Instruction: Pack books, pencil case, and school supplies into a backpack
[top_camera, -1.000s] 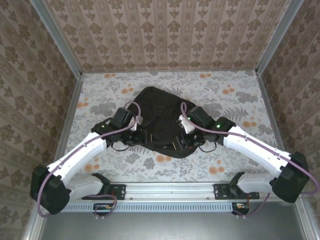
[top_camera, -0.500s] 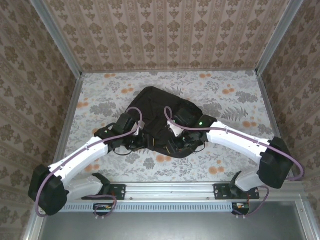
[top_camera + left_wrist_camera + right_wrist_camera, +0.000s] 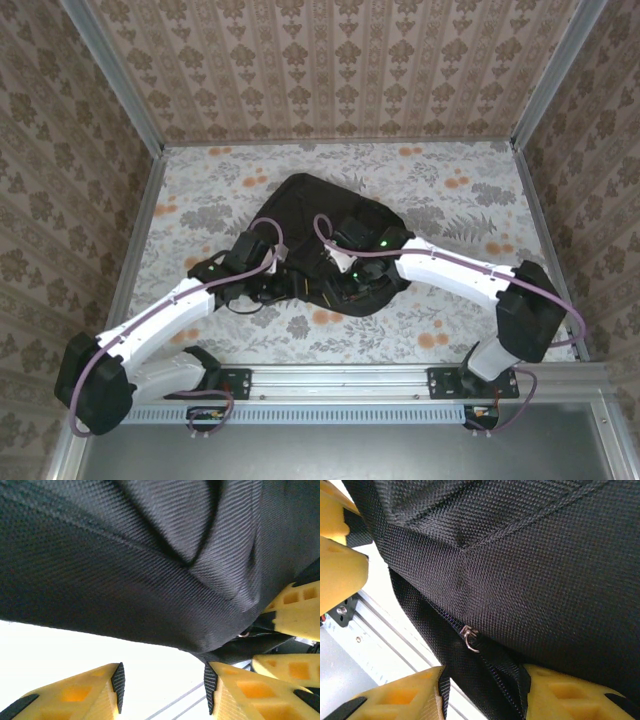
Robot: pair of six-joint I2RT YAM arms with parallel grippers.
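— The left gripper [image 3: 163, 682], how does it stand?
— Its jaws are half apart, with nothing between them. The black cloth of the backpack [image 3: 312, 210] is just beyond the fingertips and touches one of them.
— Where is the backpack?
— In the middle of the flowered tabletop [image 3: 450, 200], with both arms at its near edge. What is inside I cannot tell, because the cloth hides it.
— And the right gripper [image 3: 483, 685]?
— A band of cloth with the zip runs between its jaws, and the metal zip puller [image 3: 469, 639] is just beyond. Whether it really pinches, I cannot tell.
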